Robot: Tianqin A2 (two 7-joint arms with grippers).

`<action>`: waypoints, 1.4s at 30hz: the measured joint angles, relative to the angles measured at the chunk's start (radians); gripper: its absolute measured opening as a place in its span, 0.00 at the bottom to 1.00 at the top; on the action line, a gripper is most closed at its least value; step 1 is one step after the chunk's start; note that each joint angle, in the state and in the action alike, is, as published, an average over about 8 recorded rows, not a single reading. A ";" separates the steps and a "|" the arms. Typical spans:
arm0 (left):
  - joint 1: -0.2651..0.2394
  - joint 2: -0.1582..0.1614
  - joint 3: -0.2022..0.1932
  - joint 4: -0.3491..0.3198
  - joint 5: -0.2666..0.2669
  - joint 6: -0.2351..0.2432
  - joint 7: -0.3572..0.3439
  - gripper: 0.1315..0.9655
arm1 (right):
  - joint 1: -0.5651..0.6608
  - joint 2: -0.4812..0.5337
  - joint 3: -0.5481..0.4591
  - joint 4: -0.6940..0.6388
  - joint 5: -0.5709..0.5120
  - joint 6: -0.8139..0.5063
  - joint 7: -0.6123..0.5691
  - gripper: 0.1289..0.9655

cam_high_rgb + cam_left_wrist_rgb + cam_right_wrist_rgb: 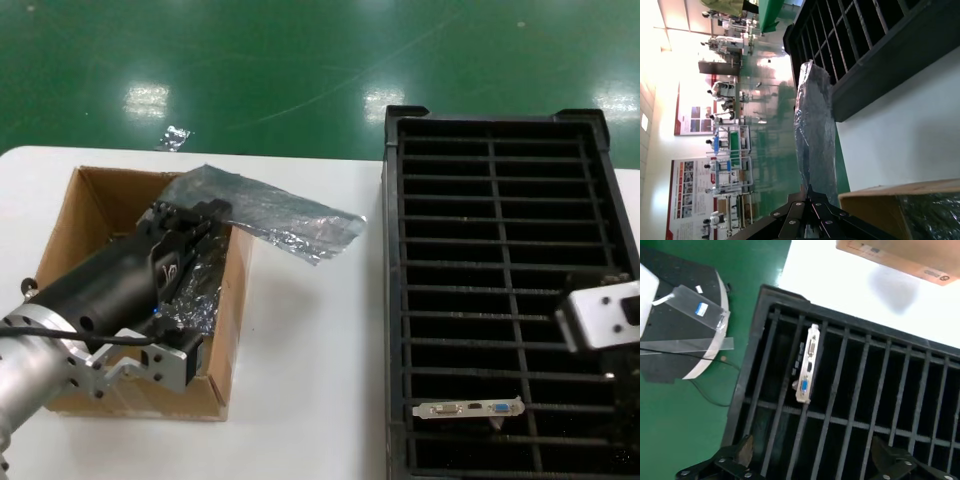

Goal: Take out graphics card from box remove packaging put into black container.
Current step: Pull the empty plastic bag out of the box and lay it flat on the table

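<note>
- Graphics card (468,409), a small flat board with a long silver metal bracket bearing blue and white ports, stands bracket-up in a near slot of the left column of the black container; the board itself is sunk in the slot and barely shows.
- The black container (505,131), a large black plastic tray split by thin ribs into two columns of narrow slots, sits on the right side of the white table (310,370).
- The right gripper (812,465) hangs over the container, just to the far right of the card; its two dark fingers are spread wide apart with nothing between them.
- The packaging (275,214), a flat grey-silver crinkly plastic bag, juts out to the right from above the box's far corner, lifted off the table.
- The left gripper (190,218) is closed on the bag's left end, above the box; the exact pinch is hard to make out, but the bag runs straight out from its fingertips (807,195).
- The box (90,200), a brown corrugated cardboard carton, rests on the left of the table; dark shiny wrapped bundles (200,290) lie inside it beneath the arm.
- A scrap of silver foil (173,137) lies on the green floor (300,60) beyond the table.
</note>
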 joint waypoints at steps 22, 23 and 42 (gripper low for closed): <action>0.000 0.000 0.000 0.000 0.000 0.000 0.000 0.01 | -0.486 0.144 0.654 -0.093 0.445 0.313 -0.232 0.99; 0.000 0.000 0.000 0.000 0.000 0.000 0.000 0.01 | -0.508 0.140 0.689 -0.109 0.487 0.313 -0.236 0.99; 0.000 0.000 0.000 0.000 0.000 0.000 0.000 0.01 | -0.775 0.005 1.133 -0.333 1.044 0.149 -0.116 1.00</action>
